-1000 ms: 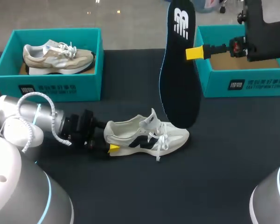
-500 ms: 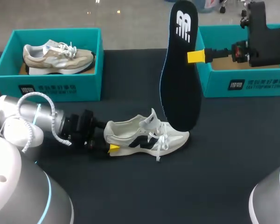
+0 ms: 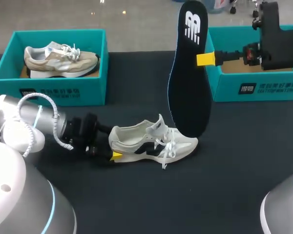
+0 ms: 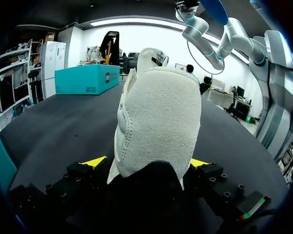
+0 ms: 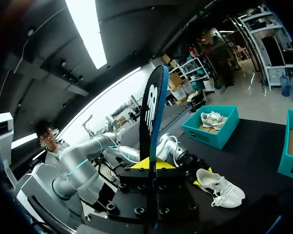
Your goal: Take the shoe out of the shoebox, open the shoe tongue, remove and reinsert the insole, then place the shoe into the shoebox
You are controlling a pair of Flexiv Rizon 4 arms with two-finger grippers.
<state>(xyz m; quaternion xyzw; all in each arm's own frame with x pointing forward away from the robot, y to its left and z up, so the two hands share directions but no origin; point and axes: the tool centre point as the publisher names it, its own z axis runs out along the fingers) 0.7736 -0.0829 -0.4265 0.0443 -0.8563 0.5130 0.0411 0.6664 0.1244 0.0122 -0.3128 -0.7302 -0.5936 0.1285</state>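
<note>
Though thin, black insole (image 3: 188, 78) upright; fuzzy-heeled shoe (image 3: 154, 141).

Left arm (image 3: 36, 122): silver-white rounded links, thin cyan ring, white coiled cable (image 3: 34, 95) looped outside; left gripper (image 4: 147, 163), right gripper (image 5: 152, 165): black blocks, rows of screw heads, bright yellow wedge fingertips (image 5: 139, 165).

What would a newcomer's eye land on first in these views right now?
The tall black insole, held upright above the table by the right gripper, stands out most. Near its lower end a white shoe lies on the dark table, its heel between the left gripper's open fingers. A beige shoe sits in the teal box at the far left.
</note>
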